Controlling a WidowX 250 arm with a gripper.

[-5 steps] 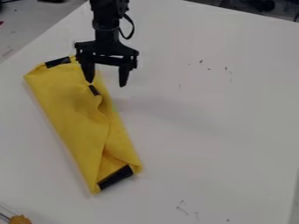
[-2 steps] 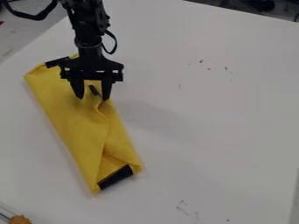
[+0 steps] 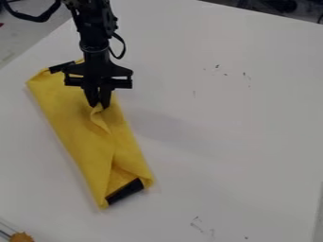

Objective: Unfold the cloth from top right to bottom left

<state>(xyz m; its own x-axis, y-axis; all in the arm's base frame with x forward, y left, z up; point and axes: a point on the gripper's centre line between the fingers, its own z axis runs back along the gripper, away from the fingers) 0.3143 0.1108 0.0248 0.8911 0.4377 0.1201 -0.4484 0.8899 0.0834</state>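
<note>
On the table (image 3: 221,118), cloth (image 3: 82,137): yellow, folded into a slanting strip, left of centre in the view.
My gripper (image 3: 99,105): fingertips closed on a raised fold near the cloth's upper end.
Black patches: one at the lower end (image 3: 125,191), one at the upper end (image 3: 61,67).
Lower left corner: orange-brown object (image 3: 21,237), apart from the cloth.

I see a wht surface (image 3: 252,142), its far edge slanting across the top. Small dk marks (image 3: 217,66) dot its upper R part, w/ thin dk scribbles (image 3: 197,225) nr the btm, R of ctr. Btm L corner: an orange-brn lumpy thing (image 3: 21,237), cut off by my view's edge, w/ a thin rod (image 3: 5,234) beside it. Past the surface, upper L, grey area (image 3: 19,45) + red bit (image 3: 1,24); top R, dk clutter (image 3: 284,5), can't ID.
</note>
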